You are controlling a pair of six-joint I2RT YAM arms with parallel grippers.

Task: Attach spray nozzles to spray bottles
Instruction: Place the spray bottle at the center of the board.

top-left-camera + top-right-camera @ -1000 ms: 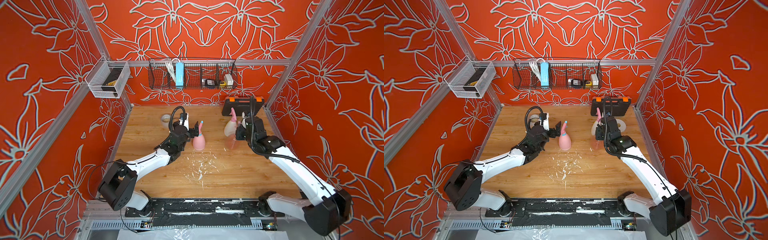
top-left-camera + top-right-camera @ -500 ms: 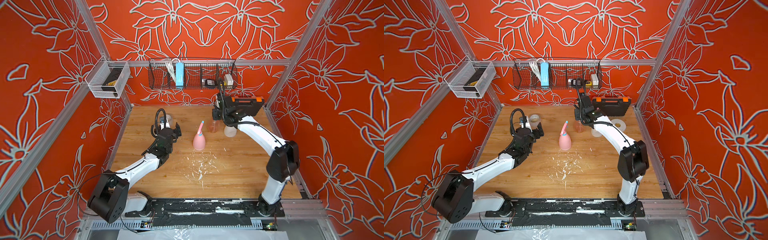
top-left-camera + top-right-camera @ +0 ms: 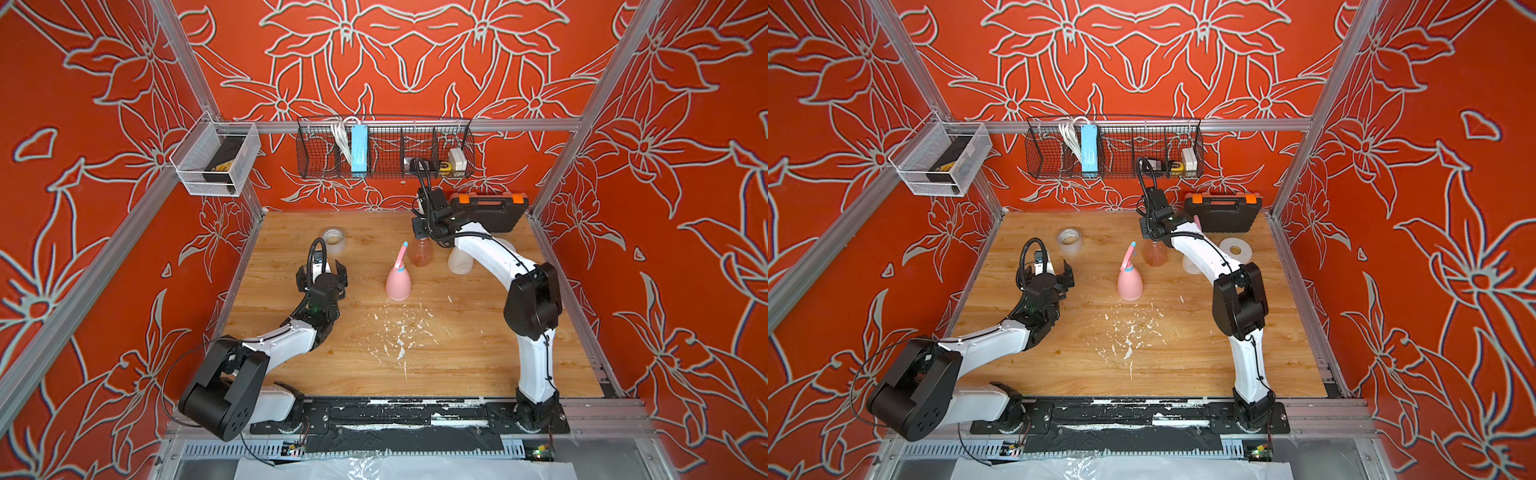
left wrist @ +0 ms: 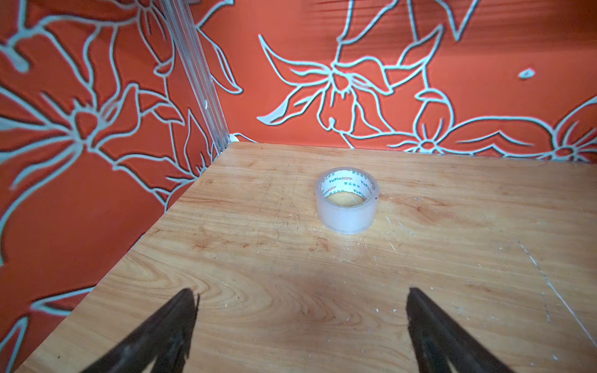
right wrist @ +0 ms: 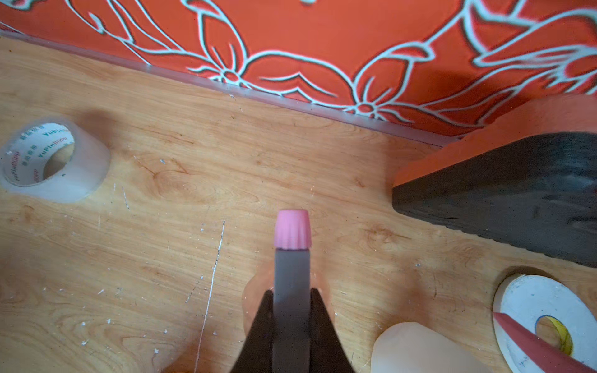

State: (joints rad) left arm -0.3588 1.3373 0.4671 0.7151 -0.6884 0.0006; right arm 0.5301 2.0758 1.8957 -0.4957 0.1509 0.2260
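Red floral walls box in a wooden table (image 3: 457,353) streaked with white scratches. On the back wall hangs a wire basket (image 3: 320,160) holding a blue power strip (image 3: 359,149), a white cable (image 3: 340,137), a white adapter (image 3: 457,158) and some dark items too small to make out. A mesh bin (image 3: 193,168) on the side wall holds a black box (image 3: 224,156).

A black-and-orange case (image 3: 490,212) stands shut at the back of the table. A clear tape roll (image 4: 346,200) and a white tape roll (image 3: 1235,249) lie flat, well apart.

The pink bottle (image 3: 398,282) stands upright mid-table with the pink-and-blue nozzle (image 3: 401,253) on its neck. Just behind it stands the orange bottle (image 3: 420,253). The cream bottle (image 3: 459,262) is beside that, partly hidden by the right arm.

The right gripper (image 5: 292,294) pinches the grey-and-pink nozzle (image 5: 292,258) directly over the orange bottle. Whether the nozzle sits on the neck cannot be told.

The left gripper (image 4: 302,297) is spread wide and holds nothing, pointing toward the clear tape roll.
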